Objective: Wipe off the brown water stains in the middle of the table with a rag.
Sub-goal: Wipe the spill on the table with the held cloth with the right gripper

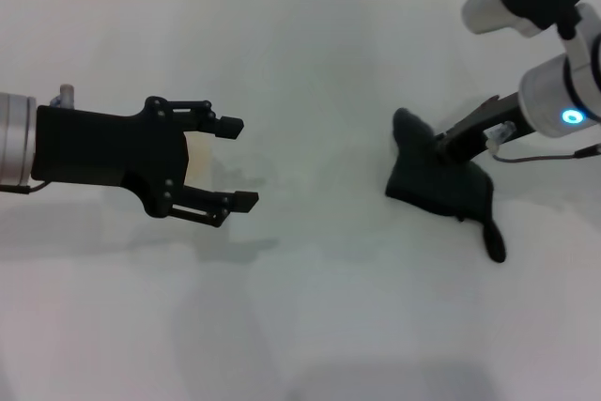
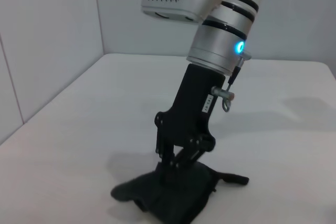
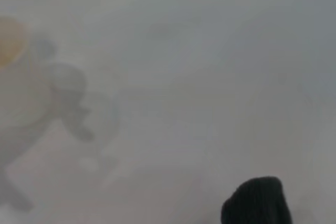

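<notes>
The dark rag [image 1: 441, 183] lies bunched on the white bench [image 1: 329, 307] at the right side, with a narrow tail toward the robot. The right pincer [image 2: 176, 162] comes down onto the rag and presses into its folds; its fingers are nearly closed. The left pincer [image 1: 238, 163] hovers over the left part of the bench, its 2 fingers wide apart and holding nothing. A pale orange-brown stain [image 1: 195, 162] shows between its fingers, well apart from the rag.
</notes>
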Controlling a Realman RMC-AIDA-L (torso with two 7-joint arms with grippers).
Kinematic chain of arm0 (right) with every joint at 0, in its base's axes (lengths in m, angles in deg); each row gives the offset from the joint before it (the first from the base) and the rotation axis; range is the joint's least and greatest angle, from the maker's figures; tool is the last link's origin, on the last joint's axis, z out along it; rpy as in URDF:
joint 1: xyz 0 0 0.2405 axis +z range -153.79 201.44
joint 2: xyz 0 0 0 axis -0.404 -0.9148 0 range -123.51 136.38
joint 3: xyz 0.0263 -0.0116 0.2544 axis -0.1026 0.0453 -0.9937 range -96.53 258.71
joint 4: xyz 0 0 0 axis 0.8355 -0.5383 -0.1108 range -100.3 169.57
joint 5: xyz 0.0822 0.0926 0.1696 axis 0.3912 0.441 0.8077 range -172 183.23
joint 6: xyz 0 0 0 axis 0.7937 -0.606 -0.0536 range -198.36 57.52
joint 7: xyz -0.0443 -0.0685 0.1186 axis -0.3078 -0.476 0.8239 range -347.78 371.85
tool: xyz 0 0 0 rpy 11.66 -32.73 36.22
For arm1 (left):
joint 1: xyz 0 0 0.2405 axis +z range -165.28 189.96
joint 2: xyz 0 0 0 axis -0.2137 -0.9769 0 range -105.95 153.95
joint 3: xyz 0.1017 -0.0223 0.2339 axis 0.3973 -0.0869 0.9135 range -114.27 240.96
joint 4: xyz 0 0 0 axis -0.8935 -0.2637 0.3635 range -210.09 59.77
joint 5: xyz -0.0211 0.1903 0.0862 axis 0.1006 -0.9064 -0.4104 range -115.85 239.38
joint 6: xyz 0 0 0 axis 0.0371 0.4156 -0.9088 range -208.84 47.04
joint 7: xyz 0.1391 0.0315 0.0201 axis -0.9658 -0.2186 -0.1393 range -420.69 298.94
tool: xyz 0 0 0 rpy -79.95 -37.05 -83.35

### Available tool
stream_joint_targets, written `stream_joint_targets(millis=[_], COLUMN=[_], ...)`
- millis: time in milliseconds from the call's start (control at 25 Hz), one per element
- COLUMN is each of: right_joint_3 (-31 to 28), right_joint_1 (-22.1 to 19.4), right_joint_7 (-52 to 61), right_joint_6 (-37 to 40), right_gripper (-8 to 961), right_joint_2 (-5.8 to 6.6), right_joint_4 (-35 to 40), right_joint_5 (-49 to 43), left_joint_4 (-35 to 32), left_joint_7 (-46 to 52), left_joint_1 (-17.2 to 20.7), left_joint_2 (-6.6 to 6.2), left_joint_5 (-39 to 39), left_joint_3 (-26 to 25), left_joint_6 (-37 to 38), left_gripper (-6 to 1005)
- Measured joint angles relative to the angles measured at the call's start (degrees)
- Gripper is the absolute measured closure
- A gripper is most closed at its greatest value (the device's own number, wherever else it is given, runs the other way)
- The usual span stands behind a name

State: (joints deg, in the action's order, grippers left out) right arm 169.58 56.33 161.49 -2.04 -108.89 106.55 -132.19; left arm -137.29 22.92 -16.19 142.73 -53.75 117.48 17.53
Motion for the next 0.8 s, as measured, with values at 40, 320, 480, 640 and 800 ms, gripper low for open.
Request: stream_joint_targets(millis=[40,320,480,640,800], right_joint_3=[-0.53,-6.8,-7.29,-7.28,-7.31], right_joint_1=[-0.18,-4.72,-6.71,-7.45,-8.02], right_joint_7=[-0.04,-4.02,-6.04,-11.71,-15.24], right_joint_6=[0.24,3.06,5.76,9.61,11.41], right_gripper=[870,869,869,868,868], right_joint_2=[0.01,0.18,0.2,0.19,0.19], right_joint_4=[0.04,2.54,4.22,4.34,3.93], right_joint_5=[-0.31,0.09,1.47,7.49,10.54], left_joint_4=[-0.15,-0.34,-0.37,-0.37,-0.37], left_joint_7=[0.0,0.16,0.19,0.1,0.01], left_joint_1=[0.11,0.81,1.01,1.23,1.3], left_joint_2=[0.0,-0.15,-0.1,-0.11,-0.14], left_joint_5=[0.17,1.23,1.3,1.29,1.3], left_joint_3=[0.0,0.01,-0.47,-1.24,-1.26], left_joint_6=[0.0,-0.15,-0.15,0.04,0.16], left_gripper=[120,119,119,119,119])
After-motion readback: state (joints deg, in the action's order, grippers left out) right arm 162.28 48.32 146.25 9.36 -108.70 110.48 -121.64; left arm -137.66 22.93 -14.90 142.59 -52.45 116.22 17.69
